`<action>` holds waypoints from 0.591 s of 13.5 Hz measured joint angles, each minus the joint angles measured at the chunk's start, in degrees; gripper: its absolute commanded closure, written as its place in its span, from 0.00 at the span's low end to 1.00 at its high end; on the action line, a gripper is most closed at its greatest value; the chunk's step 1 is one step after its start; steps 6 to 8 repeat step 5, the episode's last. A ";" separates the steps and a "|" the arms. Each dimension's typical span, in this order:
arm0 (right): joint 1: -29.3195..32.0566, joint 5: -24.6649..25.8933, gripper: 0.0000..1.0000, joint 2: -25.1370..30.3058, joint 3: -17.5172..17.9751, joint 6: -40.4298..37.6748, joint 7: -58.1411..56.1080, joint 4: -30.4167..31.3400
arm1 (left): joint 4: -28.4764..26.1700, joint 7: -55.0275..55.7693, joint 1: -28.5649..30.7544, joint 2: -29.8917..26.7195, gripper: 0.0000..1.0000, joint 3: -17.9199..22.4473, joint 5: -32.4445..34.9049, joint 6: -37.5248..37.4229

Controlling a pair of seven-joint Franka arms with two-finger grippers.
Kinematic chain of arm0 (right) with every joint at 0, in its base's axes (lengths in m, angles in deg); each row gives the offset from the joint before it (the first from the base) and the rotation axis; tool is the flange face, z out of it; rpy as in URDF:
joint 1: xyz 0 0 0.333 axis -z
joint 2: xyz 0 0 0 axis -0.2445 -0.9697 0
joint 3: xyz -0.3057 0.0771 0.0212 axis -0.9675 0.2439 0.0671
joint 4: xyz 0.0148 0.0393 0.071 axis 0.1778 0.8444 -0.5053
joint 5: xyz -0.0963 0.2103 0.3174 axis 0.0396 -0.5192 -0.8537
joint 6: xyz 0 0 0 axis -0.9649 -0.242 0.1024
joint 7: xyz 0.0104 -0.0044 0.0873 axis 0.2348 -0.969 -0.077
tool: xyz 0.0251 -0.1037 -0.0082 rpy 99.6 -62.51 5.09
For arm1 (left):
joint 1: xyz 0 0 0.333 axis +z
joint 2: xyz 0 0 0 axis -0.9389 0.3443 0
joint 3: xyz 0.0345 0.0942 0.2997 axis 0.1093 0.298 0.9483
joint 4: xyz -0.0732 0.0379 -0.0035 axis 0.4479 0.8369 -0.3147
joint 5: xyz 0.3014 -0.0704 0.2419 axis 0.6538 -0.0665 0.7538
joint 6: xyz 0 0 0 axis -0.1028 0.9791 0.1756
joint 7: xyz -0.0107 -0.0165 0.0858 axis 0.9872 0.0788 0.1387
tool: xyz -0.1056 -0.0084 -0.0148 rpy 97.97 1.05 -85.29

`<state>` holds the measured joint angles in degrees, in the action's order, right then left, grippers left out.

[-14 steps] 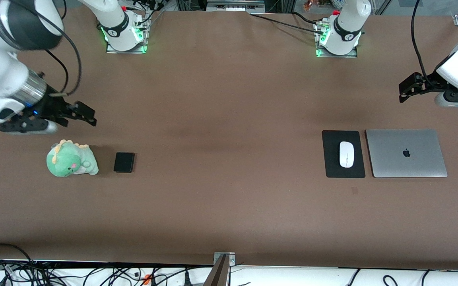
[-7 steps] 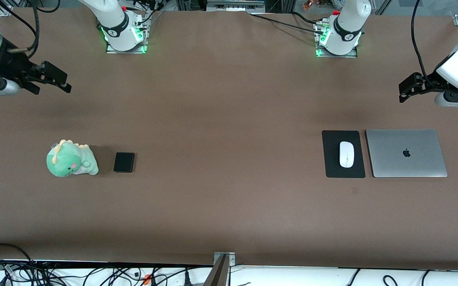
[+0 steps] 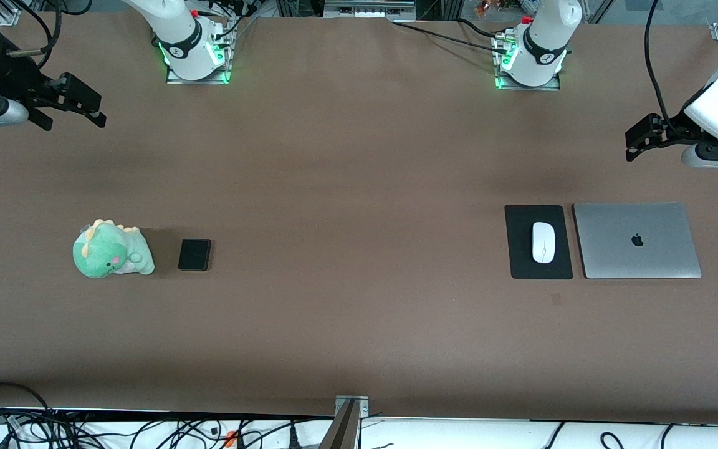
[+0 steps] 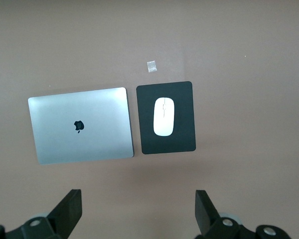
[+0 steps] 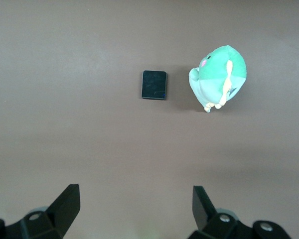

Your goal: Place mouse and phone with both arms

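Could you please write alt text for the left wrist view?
A glossy white oval mouse lies on a flat black rectangular mouse pad beside a closed silver laptop on a brown table; the open left gripper hangs above.

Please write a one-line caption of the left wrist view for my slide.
Left gripper, fingers open, hangs over bare table above a white mouse on a black mouse pad, beside a closed silver laptop.

Apple logo on laptop (image 3: 637, 240)

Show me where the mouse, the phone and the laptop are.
mouse (image 3: 543, 242): front view, middle of its white top.
phone (image 3: 194, 254): front view, middle of its black face.
laptop (image 3: 637, 240): front view, logo on its closed lid.
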<state>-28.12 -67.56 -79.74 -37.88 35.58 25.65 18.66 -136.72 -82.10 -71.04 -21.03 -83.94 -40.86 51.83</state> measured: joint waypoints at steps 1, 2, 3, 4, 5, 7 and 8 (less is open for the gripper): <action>0.00 0.01 0.00 0.00 0.08 0.03 0.00 -0.01 | 0.00 0.00 0.00 0.00 0.00 0.00 0.00 0.00; 0.00 0.01 0.00 -0.01 0.09 0.05 0.00 -0.10 | 0.00 0.00 0.00 0.00 0.00 0.00 0.00 0.00; 0.00 0.01 0.00 -0.07 0.09 0.05 0.00 -0.40 | 0.00 0.00 0.00 0.00 0.00 0.00 0.00 0.00; 0.00 0.01 0.00 -0.19 0.11 0.08 0.00 -0.87 | 0.00 0.00 0.00 0.00 0.00 0.00 0.00 0.00; 0.00 0.01 0.00 -0.32 0.14 0.08 0.00 -1.44 | 0.00 0.00 0.00 0.00 0.00 0.00 0.00 0.00; 0.00 0.01 0.00 -0.32 0.14 0.08 0.00 -1.44 | 0.00 0.00 0.00 0.00 0.00 0.00 0.00 0.00; 0.00 0.01 0.00 -0.32 0.14 0.08 0.00 -1.44 | 0.00 0.00 0.00 0.00 0.00 0.00 0.00 0.00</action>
